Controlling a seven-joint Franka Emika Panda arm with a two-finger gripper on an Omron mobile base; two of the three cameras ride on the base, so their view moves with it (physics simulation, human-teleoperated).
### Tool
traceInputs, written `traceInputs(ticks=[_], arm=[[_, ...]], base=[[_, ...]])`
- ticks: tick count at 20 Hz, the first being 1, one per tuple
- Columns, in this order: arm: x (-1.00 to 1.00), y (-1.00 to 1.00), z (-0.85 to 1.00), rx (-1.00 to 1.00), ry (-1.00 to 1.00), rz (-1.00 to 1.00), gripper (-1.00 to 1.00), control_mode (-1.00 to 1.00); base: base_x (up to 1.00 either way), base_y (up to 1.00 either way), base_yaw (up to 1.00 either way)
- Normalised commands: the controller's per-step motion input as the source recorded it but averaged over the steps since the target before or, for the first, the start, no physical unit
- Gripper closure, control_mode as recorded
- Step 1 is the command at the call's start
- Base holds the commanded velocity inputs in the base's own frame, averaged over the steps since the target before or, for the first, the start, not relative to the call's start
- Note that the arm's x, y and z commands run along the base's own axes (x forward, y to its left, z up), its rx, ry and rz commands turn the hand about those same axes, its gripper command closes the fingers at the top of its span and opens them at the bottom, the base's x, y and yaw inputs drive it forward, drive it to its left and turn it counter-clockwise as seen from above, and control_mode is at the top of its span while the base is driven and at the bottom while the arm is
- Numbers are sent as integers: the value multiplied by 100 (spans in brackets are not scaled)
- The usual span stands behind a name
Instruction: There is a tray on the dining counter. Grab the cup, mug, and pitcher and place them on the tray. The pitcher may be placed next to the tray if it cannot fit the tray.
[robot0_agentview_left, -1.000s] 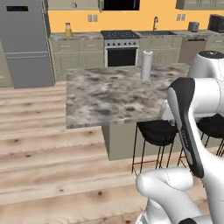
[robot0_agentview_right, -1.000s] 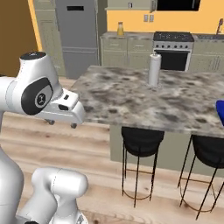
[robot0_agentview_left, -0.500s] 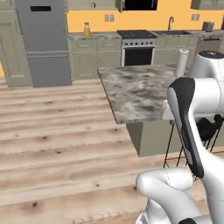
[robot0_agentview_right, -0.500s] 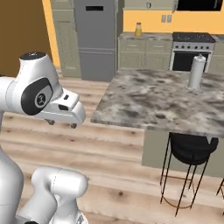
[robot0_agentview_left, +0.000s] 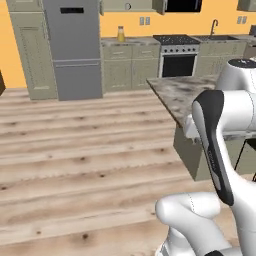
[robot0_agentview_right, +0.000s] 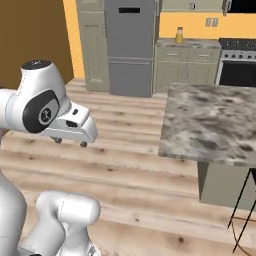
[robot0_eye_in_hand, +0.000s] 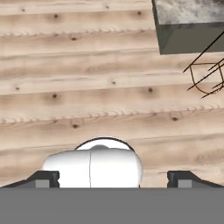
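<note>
The pitcher (robot0_agentview_left: 120, 34) (robot0_agentview_right: 179, 35), a small carafe of yellow liquid, stands far off on the back kitchen counter between the fridge and the stove. The end of the speckled dining counter (robot0_agentview_left: 181, 93) (robot0_agentview_right: 210, 125) lies to the right of the arm. My gripper (robot0_agentview_right: 70, 143) (robot0_eye_in_hand: 113, 178) hangs over bare wooden floor, well short of that counter. It is open, the fingertips (robot0_eye_in_hand: 43, 177) stand far apart and nothing is between them. The tray, the cup and the mug are out of view.
A grey fridge (robot0_agentview_left: 72, 50) (robot0_agentview_right: 130, 45) stands against the back wall, with a stove (robot0_agentview_left: 179, 57) to its right. A black wire stool (robot0_eye_in_hand: 205, 78) sits under the dining counter's corner. Wide wooden floor (robot0_agentview_left: 75, 165) lies between me and the back cabinets.
The whole scene has slid to the right in both base views, so the camera has moved with the base. The paper-towel roll left the pictures. The gripper has stayed open.
</note>
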Motion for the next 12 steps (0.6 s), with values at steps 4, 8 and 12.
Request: traceInputs(ticks=[4, 8, 12], arm=[[0, 0, 0, 0, 0, 0, -100, 100], [0, 0, 0, 0, 0, 0, -100, 100], [0, 0, 0, 0, 0, 0, -100, 100]], base=[[100, 100, -1], [100, 100, 0], [100, 100, -1]])
